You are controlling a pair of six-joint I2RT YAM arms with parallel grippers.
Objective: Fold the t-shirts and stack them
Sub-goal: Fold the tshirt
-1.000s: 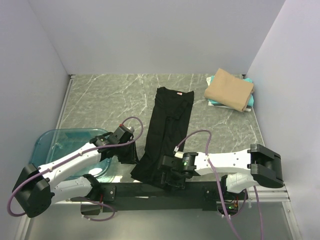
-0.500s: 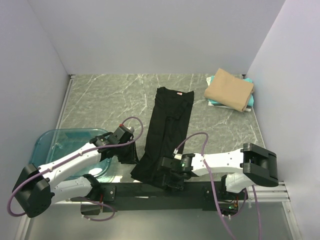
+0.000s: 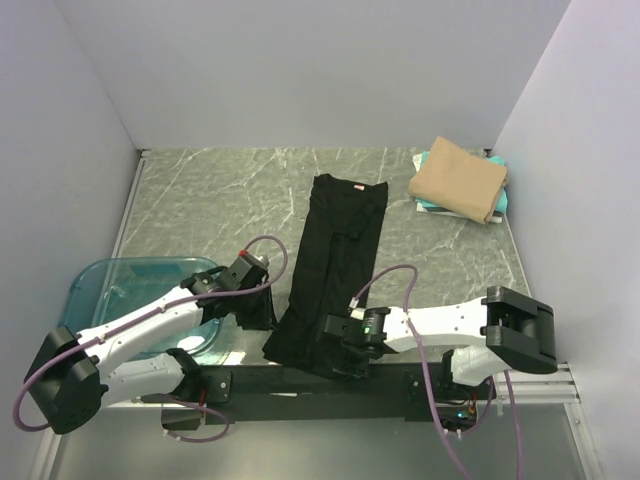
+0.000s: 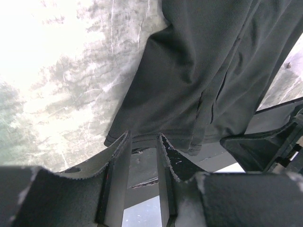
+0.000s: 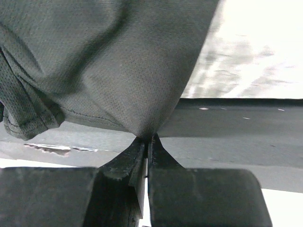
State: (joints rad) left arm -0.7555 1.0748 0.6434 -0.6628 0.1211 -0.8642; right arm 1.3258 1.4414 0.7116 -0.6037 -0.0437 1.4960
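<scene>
One black t-shirt (image 3: 335,250), long axis near-far, collar far. Only right wrist view shows right gripper (image 5: 147,138) clamped on hem; left gripper (image 4: 142,141) jaws apart.

— What's lying where on the surface (image 3: 220,200)?

— The middle t-shirt (image 3: 335,260) is lying lengthwise down the centre, its near end reaching the surface's near edge. Over in the far right corner, the upper t-shirt (image 3: 460,180) is sitting on top of the lower t-shirt (image 3: 428,203).

— And on the left?

— The tub (image 3: 110,285) is sitting at the near left, well apart from that stack. The left end effector (image 3: 256,312) is hovering between the tub and the middle t-shirt, just beside the shirt's left edge. The right end effector (image 3: 335,348) is sitting at its near hem.
</scene>
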